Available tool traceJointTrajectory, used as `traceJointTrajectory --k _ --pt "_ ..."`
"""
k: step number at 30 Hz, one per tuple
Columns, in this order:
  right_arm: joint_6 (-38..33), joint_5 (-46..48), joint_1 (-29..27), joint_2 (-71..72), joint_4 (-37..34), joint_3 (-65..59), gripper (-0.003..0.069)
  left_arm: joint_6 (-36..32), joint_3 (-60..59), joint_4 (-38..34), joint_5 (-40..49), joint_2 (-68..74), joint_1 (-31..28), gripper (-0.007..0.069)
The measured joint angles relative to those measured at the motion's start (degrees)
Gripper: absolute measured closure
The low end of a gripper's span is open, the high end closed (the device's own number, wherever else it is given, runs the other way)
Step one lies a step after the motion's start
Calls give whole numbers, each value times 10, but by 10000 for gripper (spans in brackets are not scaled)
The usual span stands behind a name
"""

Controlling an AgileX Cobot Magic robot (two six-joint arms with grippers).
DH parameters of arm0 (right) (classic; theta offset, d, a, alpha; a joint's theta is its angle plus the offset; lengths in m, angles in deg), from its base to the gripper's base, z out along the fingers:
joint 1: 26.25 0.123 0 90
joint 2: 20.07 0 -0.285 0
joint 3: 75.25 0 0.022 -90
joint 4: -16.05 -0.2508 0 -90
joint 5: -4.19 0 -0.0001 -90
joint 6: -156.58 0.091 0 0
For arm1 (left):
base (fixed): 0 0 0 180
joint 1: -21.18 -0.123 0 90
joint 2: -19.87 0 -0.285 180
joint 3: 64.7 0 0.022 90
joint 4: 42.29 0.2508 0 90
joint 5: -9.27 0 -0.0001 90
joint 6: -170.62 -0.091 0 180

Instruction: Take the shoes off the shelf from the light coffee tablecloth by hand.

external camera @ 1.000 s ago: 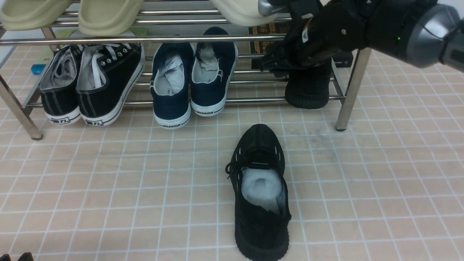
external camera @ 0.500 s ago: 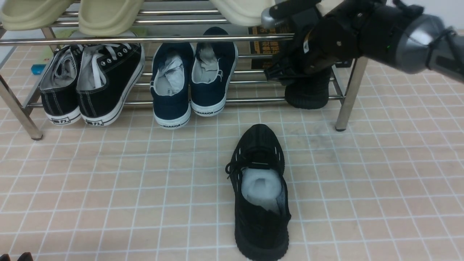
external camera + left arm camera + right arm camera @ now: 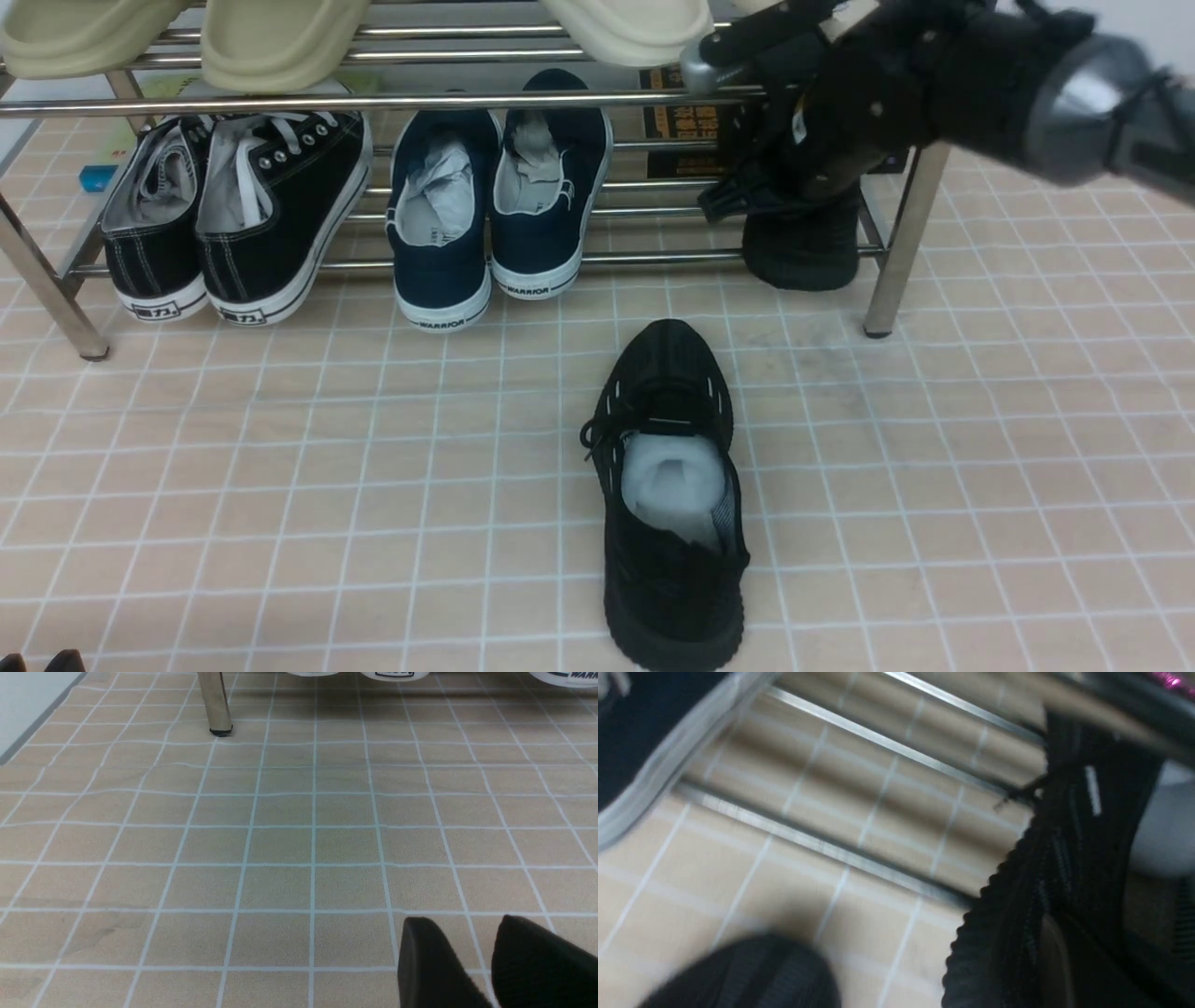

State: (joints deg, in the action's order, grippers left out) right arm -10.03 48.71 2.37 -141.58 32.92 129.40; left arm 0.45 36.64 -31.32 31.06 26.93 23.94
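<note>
So here's where you're at: your right gripper (image 3: pixel 738 198) is tucked in at the right end of the shiny chrome tube-rail shoe shelf (image 3: pixel 373 101), just under its upper front rail. Its fingers are clenched on the all-black knit sneaker with the ribbed sole (image 3: pixel 805 254). That sneaker sits on the shelf's lower rails, its rounded end hanging over the front rail, right beside the shelf's right front leg. The right wrist camera is pretty blurry. You can make out the knit side wall with a white dash (image 3: pixel 1064 858) up close, but honestly I can't tell exactly where the fingers bite. The matching black knit sneaker (image 3: pixel 672 523) is off the shelf, sole down on the light beige-tan tablecloth with the white grid (image 3: pixel 280 467). It lies out in front of the shelf and well clear of the front rail, toe pointing back at the shelf and white paper stuffing showing. Your left gripper (image 3: pixel 481 952) hangs low over the cloth, out in front of the shelf's left front leg, fingers spread with nothing but cloth between them. Also on the shelf's lower rails are the black canvas sneakers with white soles (image 3: pixel 233 215) at the left end and the navy sneakers with white soles (image 3: pixel 495 205) in the middle. Cream foam slippers (image 3: pixel 280 37) sit on the top tier.
</note>
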Motion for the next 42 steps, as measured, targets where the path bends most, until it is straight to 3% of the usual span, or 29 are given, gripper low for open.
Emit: traceJointTrajectory --k 8,12,27,34,42 --pt "-61 214 56 125 -33 0 648 0 0 2 0 0 0 384" --pt "-64 272 57 154 -42 -5 648 0 0 2 0 0 0 384" --pt "-57 238 56 226 -89 -206 646 0 0 2 0 0 0 384" --pt "-69 154 55 227 -85 -211 645 0 0 2 0 0 0 384" --pt "-91 140 55 227 -86 -181 644 0 0 2 0 0 0 384"
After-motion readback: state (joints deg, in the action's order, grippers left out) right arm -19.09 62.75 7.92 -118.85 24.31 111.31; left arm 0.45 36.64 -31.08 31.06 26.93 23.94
